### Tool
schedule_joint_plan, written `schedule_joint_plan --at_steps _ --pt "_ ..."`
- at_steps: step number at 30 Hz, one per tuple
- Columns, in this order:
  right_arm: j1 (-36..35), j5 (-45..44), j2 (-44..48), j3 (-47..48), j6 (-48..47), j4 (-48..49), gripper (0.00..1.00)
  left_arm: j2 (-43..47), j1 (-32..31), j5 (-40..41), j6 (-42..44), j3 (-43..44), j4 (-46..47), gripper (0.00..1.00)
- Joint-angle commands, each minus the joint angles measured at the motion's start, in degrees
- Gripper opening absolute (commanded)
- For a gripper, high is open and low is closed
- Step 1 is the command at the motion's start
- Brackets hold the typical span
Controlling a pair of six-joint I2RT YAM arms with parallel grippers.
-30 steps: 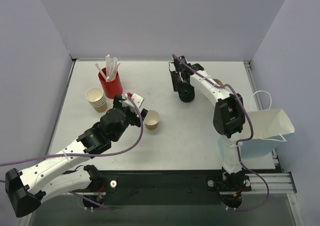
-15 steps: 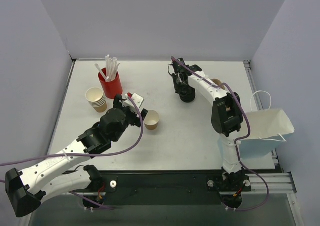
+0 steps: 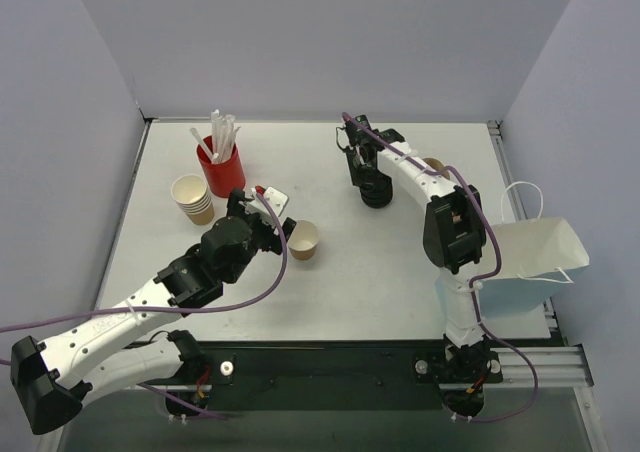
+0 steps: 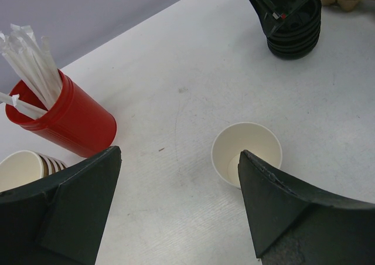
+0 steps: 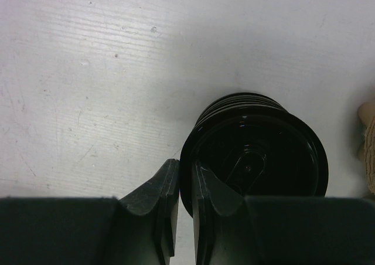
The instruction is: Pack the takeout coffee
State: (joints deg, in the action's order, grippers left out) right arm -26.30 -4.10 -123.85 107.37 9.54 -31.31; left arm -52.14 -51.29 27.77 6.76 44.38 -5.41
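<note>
**Open cup upright at mid-desk, right fingers on the lid stack**

Far left on the desk [image 3: 380,272], a stack of cream cups [image 3: 190,194] sits at 7 o'clock from a red holder [image 3: 222,172] full of wrapped straws [image 3: 222,132]. A small white part [image 3: 272,198] with a red spot shows at 4 o'clock from the holder, half behind the left arm's cable; it belongs to the left gripper.

The left fingers [image 4: 76,200] are spread wide and hold nothing. In the left wrist view one of them covers the near edge of the paper cup [image 3: 303,238]. That tan-brown cup stands upright at 4 o'clock from the holder, its long axis vertical and its mouth facing straight up.

At 2 o'clock from the cup stands the stack of black lids [image 4: 296,39]; how many are in it is hard to count. The right fingers [image 5: 155,197] are nearly together, pinching the rim of the top lid [image 5: 263,153], one outside and one inside.

Just beyond, a tan cardboard piece [image 3: 436,163] is mostly hidden by the right arm. A white paper bag [image 3: 535,247] lies at the desk's 4 o'clock edge.
</note>
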Motion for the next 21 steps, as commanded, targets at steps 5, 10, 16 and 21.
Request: schedule_joint_plan --at_steps 5,10,16,21 --pt "-0.24 -0.56 3.18 2.49 -0.31 -2.53 0.09 0.90 0.22 -0.87 0.97 1.23 2.16 0.91" --pt "-0.15 -0.47 3.97 2.75 0.83 -2.44 0.09 1.25 0.22 -0.87 1.06 1.15 2.07 0.91" --pt "0.20 -1.27 3.18 2.84 1.97 -2.44 0.14 1.51 0.22 -0.79 1.15 0.97 1.98 0.91" --pt "0.55 0.32 3.97 2.49 2.59 -2.44 0.08 1.69 0.13 -0.79 1.23 0.80 2.16 0.91"
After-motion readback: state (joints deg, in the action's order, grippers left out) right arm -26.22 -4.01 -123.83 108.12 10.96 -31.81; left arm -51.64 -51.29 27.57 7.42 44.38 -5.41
